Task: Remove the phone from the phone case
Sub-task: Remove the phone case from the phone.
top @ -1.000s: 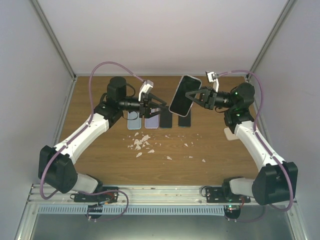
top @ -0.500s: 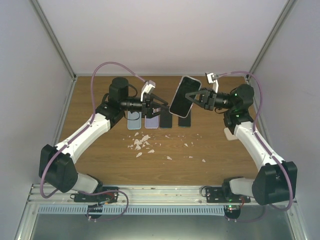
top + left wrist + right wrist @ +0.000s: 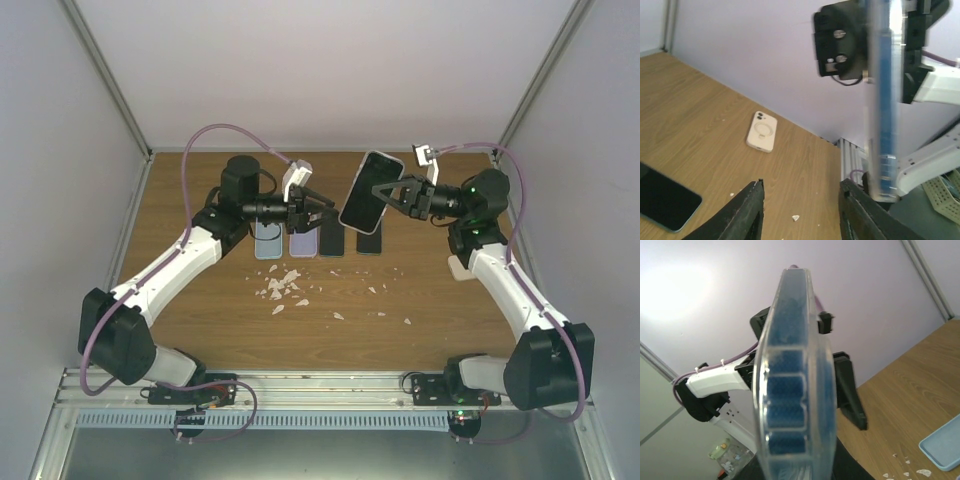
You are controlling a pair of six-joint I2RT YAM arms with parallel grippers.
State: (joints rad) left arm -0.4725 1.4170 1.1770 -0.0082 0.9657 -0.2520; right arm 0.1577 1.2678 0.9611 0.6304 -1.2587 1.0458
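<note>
While the right tool [image 3: 388, 193] is clamped shut on the phone [image 3: 371, 190], it's got it lifted well off the bench [image 3: 200, 310], tilted so the dark face points up at the top camera. The phone sits inside its clear phone case [image 3: 796, 276]. From the right wrist cam you get it edge-on, with a blue side showing through the clear rim. The left tool [image 3: 322, 210] hangs just beside the phone's lower left edge, jaws partway apart with nothing between them, and from the top view I can't tell if a fingertip actually touches the case. In the left wrist cam its 2 black fingers [image 3: 747, 212] frame bare bench, and the phone stands edge-on just to the right of the gap, not in it. Down on the bench under all this there's a row of 4 flat phones or cases, hard to say which: a light blue one [image 3: 267, 243], a lavender one [image 3: 303, 243], a dark one [image 3: 332, 242] and a black one [image 3: 370, 240]. A white case [image 3: 460, 268] lies apart from the row near the right arm, and the left wrist cam shows its camera cutout and ring. Bunch of little white scraps [image 3: 285, 285] scattered on the near side of the row.
</note>
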